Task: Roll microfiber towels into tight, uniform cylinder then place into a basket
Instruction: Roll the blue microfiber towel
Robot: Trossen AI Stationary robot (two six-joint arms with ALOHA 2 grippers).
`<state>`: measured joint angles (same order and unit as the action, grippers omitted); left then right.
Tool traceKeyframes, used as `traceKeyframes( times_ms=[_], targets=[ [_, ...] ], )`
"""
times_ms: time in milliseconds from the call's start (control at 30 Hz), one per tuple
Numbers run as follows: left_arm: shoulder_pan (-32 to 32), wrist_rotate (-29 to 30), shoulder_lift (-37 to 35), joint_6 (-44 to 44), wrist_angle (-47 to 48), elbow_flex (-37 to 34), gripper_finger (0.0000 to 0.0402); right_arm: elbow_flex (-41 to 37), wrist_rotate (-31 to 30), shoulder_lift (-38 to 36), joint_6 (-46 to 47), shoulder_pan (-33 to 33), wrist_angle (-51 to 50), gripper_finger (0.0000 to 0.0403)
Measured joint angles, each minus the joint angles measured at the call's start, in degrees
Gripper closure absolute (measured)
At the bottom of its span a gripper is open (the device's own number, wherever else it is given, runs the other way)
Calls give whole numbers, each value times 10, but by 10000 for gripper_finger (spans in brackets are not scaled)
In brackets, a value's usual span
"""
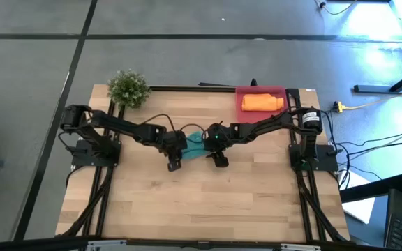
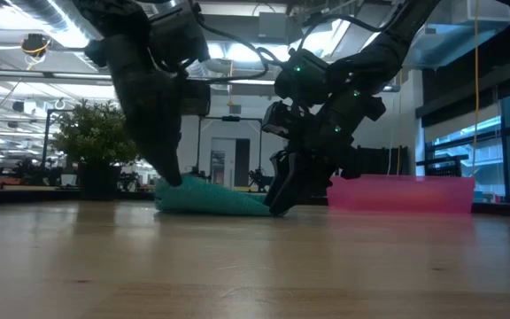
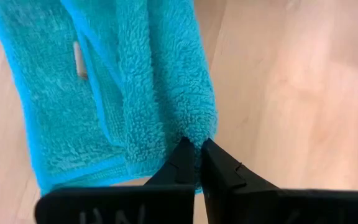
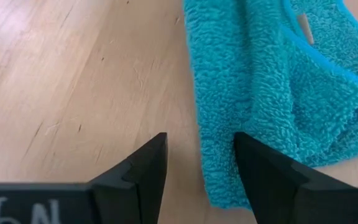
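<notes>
At frame centre, left end effector (image 3: 194, 155) pinches the teal towel (image 3: 135, 87) closed, right end effector (image 4: 197, 163) half-open, empty astride its edge; roll evenly.

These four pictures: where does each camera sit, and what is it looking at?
High view: overhead, looking down on the table, both arms, basket.
Low view: at tabletop height, facing the room; both arms descend.
Left wrist view: behind the shut left pincer.
Right wrist view: behind the open right pincer.
All four share the teal towel.
</notes>
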<state>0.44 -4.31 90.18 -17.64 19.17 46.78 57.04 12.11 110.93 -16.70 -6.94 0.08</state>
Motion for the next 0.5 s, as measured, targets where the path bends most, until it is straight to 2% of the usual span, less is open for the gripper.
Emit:
traceKeyframes(
  times_ms=[233, 500],
  targets=[
    [58, -92, -25, -68, -5, 1, 401, 0, 1, 1, 0, 0, -2, 215],
    [106, -104, -24, -179, -5, 2, 401, -1, 1, 1, 0, -1, -3, 215]
  ],
)
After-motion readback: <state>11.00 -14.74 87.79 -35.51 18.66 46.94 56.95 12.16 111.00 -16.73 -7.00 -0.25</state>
